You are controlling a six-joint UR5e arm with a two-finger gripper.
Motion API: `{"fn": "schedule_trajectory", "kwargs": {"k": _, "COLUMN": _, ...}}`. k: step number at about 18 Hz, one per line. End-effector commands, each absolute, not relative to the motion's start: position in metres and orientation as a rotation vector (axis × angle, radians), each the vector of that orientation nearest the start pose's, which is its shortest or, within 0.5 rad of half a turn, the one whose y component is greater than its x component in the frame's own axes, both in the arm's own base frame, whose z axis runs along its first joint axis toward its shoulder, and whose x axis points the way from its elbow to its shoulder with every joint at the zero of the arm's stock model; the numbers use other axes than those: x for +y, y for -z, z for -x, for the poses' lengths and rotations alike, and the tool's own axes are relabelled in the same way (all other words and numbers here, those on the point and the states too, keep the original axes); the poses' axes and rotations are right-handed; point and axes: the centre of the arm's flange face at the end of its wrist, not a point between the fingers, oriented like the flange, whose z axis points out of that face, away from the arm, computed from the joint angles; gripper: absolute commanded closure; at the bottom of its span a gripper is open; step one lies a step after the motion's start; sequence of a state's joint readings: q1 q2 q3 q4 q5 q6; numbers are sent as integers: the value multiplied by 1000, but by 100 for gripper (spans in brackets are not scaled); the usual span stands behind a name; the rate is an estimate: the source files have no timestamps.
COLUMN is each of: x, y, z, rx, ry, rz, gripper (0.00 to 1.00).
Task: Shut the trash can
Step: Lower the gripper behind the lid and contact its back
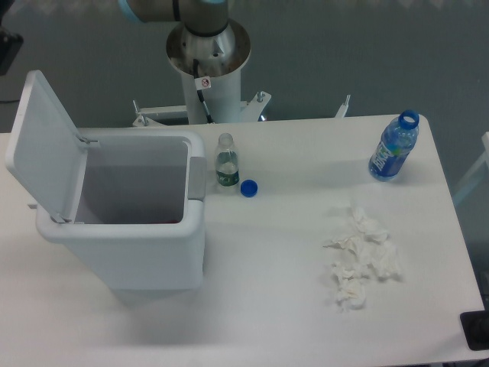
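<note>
Trash can open, tool almost out of view

Only a dark sliver of the tool [6, 47] shows at the upper-left edge; I cannot tell how its jaws stand. Below it, the white trash can [130, 237] sits on the worktop's [267, 306] left side, its flat lid [44, 149] raised on the left and its grey latch tab [198, 180] facing right.

A round silver-grey metal robot base [208, 47] is being shown, topped by a light-blue joint ring [141, 11]; a small red-and-white sticker [205, 82] is being displayed.

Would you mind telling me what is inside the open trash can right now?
The trash can shows bare grey inner walls; its near wall hides most of the bottom, but a small reddish item can just be seen above it.
</note>
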State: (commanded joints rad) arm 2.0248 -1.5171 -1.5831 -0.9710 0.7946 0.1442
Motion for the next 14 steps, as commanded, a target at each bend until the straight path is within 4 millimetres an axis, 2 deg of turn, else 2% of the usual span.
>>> {"fn": "schedule_trajectory", "kwargs": {"k": 14, "x": 539, "y": -590, "z": 42, "rx": -71, "ry": 602, "rz": 2299, "gripper": 0}}
